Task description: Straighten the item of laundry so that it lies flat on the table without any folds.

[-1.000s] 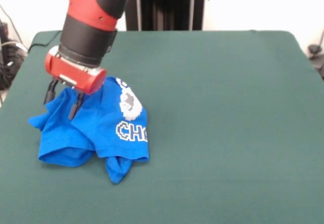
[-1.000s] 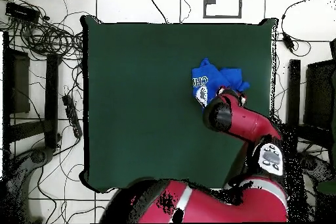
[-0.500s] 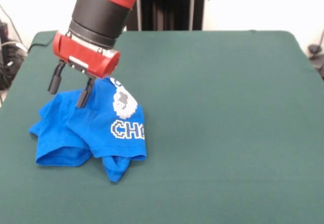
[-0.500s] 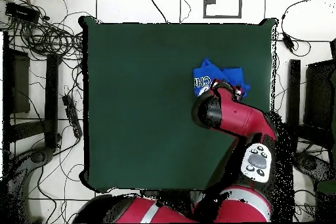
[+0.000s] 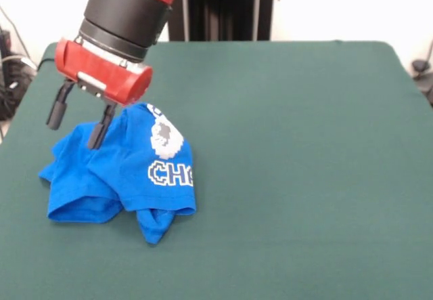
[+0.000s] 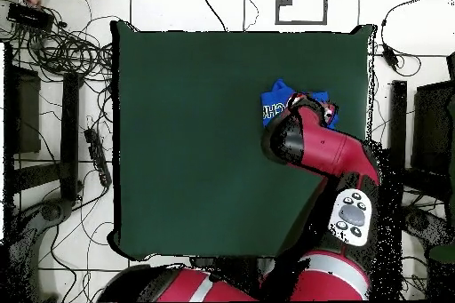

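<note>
While the shirt (image 5: 125, 171) sits bunched up near the front-left of the worktop (image 5: 304, 178), it's far from flat. Nearest the camera a small blue flap pokes out at the bottom. Next to it there's a rolled fold on the left side. Above that, white letters and a white-grey print show on a fold that faces up. The rest of the print is hidden, so the shirt is doubled over itself. From overhead, the arm covers most of the shirt; only a bit of blue w/ letters peeks out.

Just behind and above the pile hangs the hand (image 5: 76, 119). Its 2 dark fingers (image 5: 98, 125) are apart, w/ nothing between them. One tip is over the back-left part of the cloth; can't tell how high or if it touches.

Step, I think: picking a spot to grab. No real flattening done yet.

Next move prob needs: go down on a loose edge, pinch just one layer, then pull it out and away from the pile so the fold opens. Lots of free green worktop to the right for that.
</note>
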Motion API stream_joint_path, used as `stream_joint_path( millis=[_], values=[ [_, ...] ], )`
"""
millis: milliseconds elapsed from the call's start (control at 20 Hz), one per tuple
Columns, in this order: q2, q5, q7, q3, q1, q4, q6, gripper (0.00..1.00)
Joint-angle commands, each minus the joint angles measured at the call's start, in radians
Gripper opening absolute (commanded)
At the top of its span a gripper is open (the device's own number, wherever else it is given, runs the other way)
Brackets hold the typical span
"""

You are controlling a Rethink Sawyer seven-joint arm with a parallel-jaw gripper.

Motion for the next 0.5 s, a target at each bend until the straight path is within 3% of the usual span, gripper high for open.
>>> stream_joint_path(
  millis=[50, 500],
  values=[
    [0.081, 0.077, 0.168, 0.167, 0.008, -0.058, 0.092, 1.00],
    [0.100, 0.139, 0.180, 0.214, 0.016, -0.071, 0.117, 1.00]
  ],
)
